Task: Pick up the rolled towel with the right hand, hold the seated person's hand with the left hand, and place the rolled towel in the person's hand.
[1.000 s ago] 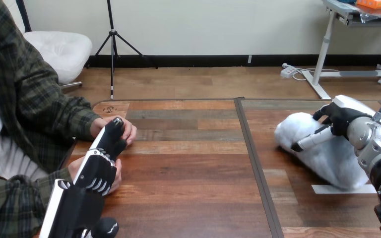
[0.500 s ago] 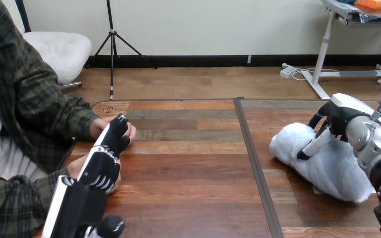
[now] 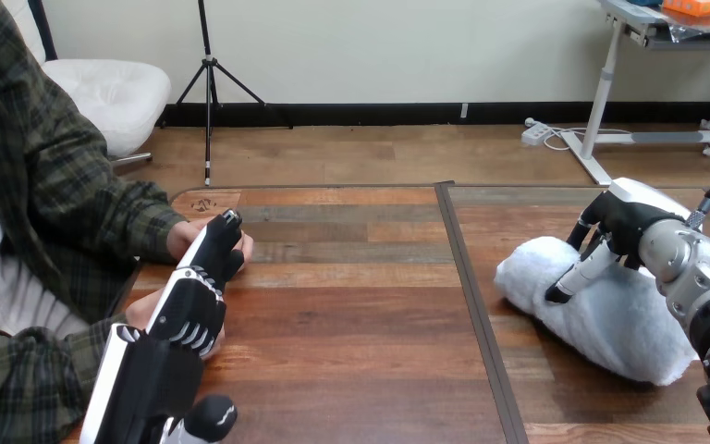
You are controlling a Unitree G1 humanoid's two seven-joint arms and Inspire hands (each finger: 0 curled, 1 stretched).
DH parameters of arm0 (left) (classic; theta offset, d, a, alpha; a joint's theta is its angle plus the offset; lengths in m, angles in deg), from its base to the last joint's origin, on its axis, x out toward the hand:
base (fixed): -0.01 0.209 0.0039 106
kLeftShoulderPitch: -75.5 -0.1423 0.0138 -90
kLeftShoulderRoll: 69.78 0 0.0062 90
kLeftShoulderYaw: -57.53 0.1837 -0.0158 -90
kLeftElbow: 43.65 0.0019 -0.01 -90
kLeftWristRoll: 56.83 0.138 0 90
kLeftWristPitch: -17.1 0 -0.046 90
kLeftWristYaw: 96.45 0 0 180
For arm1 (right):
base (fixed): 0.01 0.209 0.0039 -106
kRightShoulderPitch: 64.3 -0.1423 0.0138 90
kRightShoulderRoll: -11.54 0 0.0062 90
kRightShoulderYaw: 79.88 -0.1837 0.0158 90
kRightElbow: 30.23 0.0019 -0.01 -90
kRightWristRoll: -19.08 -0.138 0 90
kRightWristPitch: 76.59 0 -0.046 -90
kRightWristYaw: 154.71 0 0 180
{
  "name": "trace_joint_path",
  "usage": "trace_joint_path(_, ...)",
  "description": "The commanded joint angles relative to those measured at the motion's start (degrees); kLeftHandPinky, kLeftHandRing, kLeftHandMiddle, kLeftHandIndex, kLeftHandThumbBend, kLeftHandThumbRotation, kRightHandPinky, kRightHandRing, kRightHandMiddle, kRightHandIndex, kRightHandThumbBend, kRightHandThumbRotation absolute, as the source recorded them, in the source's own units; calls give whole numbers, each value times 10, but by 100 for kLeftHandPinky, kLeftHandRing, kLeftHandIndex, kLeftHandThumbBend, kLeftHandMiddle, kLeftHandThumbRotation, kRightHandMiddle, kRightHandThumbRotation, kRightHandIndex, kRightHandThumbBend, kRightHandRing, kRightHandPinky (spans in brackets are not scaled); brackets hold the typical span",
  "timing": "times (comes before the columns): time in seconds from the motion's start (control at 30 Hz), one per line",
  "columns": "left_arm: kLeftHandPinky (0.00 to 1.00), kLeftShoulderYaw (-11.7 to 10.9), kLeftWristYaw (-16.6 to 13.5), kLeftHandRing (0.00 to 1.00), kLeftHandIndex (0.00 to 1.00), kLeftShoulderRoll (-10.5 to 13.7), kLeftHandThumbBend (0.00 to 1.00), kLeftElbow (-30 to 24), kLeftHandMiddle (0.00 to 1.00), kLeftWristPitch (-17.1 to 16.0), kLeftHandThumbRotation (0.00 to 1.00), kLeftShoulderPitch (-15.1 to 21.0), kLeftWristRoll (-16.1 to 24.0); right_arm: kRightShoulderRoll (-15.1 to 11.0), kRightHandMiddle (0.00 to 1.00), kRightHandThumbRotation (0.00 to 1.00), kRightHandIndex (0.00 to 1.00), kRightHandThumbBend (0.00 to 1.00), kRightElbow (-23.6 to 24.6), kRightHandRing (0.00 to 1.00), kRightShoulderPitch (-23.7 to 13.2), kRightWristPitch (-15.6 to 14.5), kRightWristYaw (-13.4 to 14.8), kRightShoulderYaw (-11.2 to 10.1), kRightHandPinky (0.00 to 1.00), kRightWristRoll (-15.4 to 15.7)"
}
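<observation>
Right hand point(image 3: 621, 222), black with a glossy white shell on its back, sits on top of the rolled towel point(image 3: 610, 324). Its fingers curl over the towel's far side and its thumb point(image 3: 578, 276) presses into the near side, pinching the soft pile between them. Below that hand, the towel is a fluffy white cylinder lying slantwise on the wood-plank bench point(image 3: 351, 314).

Left hand point(image 3: 189, 305) reaches forward, its jointed fingers nearly straight and held in the air, overlapping the person's upper hand point(image 3: 183, 237) in view. Just left of its palm lies the person's lower hand point(image 3: 140, 310), at the bench edge.
</observation>
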Motion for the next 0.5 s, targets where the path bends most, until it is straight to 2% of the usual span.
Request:
trace_joint_path(0.0, 95, 4, -13, 98, 93, -9, 100, -39, 97, 9, 83, 14, 14, 24, 38, 0, 43, 89, 3, 32, 5, 10, -20, -15, 27, -20)
trace_joint_path(0.47, 95, 9, -22, 97, 92, -9, 100, -45, 97, 13, 84, 12, 18, 24, 32, 0, 37, 87, 10, 25, 3, 34, -43, -54, 21, -72)
